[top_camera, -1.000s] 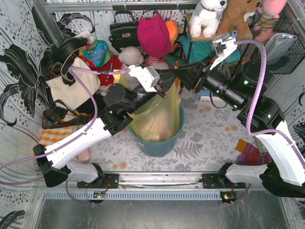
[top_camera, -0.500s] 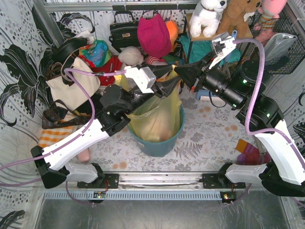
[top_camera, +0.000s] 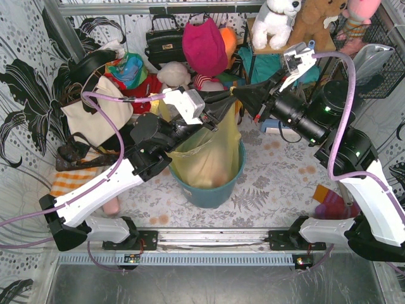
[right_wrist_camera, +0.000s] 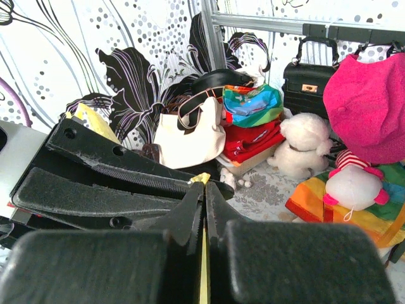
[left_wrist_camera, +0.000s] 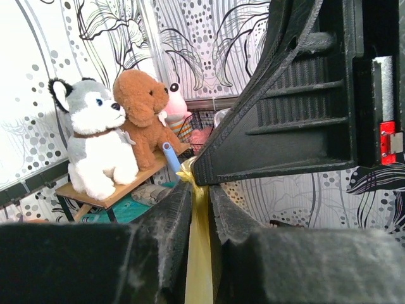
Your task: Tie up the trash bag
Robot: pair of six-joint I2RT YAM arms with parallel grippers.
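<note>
Top external view, read left to right: a cream tote bag is slumped at roughly 9 o'clock from the teal bin, well apart from it. Next, the left gripper is reached in from about 8 o'clock and is parked above the bin's 12 o'clock rim. The trash bag is seated in the bin. Its yellow-green plastic is pulled up out of the mouth toward 12 o'clock and gathered into a thin strip. A pale lump can be made out faintly through the plastic low down, fwiw.

In the left wrist view that strip is seen running straight up between the left fingers. They are set narrow and pressed against it from both sides, so the bag is held there. The right gripper is brought in from around 2 o'clock, tip to tip with the left one, basically touching. In the right wrist view its jaws are squeezed tight together with only a sliver of yellow plastic caught in the seam, so the bag's neck is pinched by this one too. Over at 1 o'clock, a husky plush and a brown bear plush are sat side by side.
</note>
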